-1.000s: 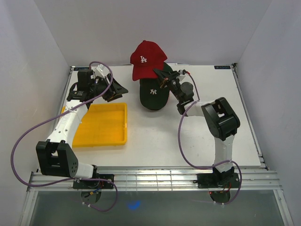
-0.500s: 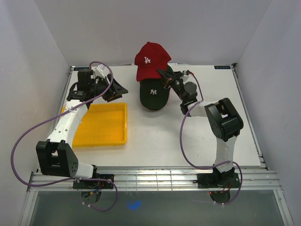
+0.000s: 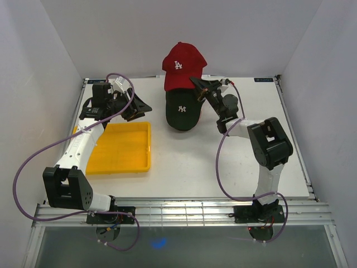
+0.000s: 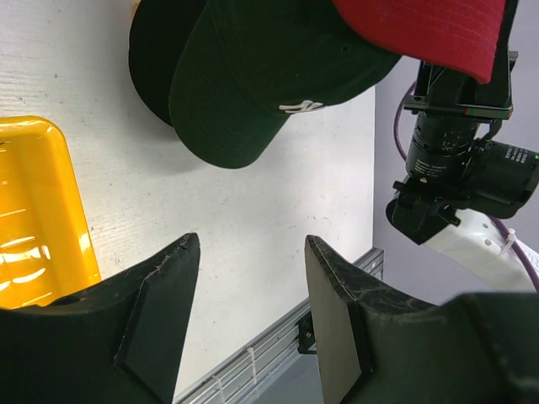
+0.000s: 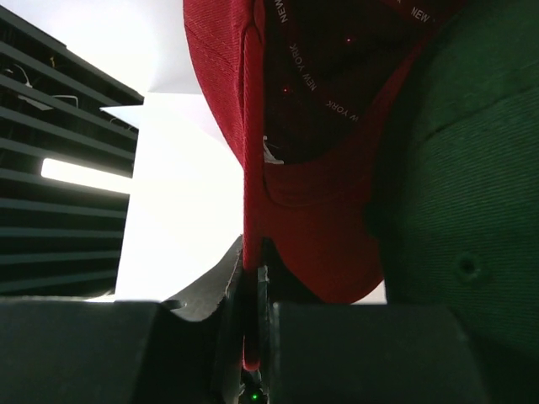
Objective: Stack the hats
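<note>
From above, the red hat (image 3: 184, 62) hangs in the air at the far side of the counter (image 3: 223, 162), just over the dark hat (image 3: 181, 109) with the white emblem. The right gripper (image 3: 196, 85) holds it from the right. The left gripper (image 3: 136, 106) hovers by the yellow tray (image 3: 120, 153), well apart from the hats.

The left wrist view shows its own jaws standing apart and empty. It also shows a black hat (image 4: 152, 50) lying under the emblem one, which the top view hardly gives.

Only the right wrist view shows the grip itself: the jaws are closed flat on the red hat's thin edge. The hat looks light, with a soft crown likely to sag, so the firmer rim or brim seems the sound place to hold.
</note>
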### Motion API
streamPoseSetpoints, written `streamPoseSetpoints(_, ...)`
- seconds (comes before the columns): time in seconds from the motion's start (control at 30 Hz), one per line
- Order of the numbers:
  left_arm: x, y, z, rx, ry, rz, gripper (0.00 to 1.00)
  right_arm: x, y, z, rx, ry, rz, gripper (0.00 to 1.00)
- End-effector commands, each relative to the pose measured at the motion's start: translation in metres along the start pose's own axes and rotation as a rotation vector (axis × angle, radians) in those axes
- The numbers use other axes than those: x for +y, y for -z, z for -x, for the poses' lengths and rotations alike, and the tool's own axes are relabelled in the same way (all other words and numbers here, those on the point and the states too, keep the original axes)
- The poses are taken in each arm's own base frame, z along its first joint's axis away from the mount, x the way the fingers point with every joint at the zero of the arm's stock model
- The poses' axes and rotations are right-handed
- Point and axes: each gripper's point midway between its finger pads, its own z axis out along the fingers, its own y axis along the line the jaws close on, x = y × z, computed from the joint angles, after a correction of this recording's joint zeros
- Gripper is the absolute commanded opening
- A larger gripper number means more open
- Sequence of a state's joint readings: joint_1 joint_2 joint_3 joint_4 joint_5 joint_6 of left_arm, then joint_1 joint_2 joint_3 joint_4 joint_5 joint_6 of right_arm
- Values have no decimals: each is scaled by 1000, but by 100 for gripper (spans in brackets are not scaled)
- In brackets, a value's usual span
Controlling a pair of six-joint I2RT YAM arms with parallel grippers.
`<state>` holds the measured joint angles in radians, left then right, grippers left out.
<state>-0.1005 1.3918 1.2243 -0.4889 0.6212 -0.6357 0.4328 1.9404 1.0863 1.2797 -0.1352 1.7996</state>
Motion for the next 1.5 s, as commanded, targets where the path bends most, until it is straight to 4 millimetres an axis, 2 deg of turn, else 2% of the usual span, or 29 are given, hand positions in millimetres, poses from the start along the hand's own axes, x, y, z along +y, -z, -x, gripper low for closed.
streamPoseSetpoints(0.0, -17, 8, 10, -28, -43, -32, 63, 165, 59, -49, 148, 144, 651, 8)
streamPoseSetpoints(0.37, -20, 11, 9, -32, -40, -33, 63, 166, 72, -57, 173, 134, 628, 8)
streamPoseSetpoints(0.4, -20, 12, 9, -34, -39, -33, 63, 157, 75, -55, 163, 128, 600, 8)
streamPoseSetpoints(0.5, -22, 13, 9, -36, -40, -36, 63, 153, 80, -58, 169, 132, 581, 8)
streamPoseSetpoints(0.8, -21, 16, 7, -38, -40, -30, 63, 149, 90, -63, 161, 135, 561, 8)
streamPoseSetpoints(0.97, -20, 15, 6, -39, -41, -26, 63, 132, 100, -65, 140, 134, 506, 8)
streamPoseSetpoints(1.2, -17, 13, 5, -34, -34, -19, 63, 104, 102, -69, 131, 122, 439, 8)
streamPoseSetpoints(1.47, -5, 6, -1, -12, -22, 1, 63, 70, 116, -57, 52, 119, 336, 8)
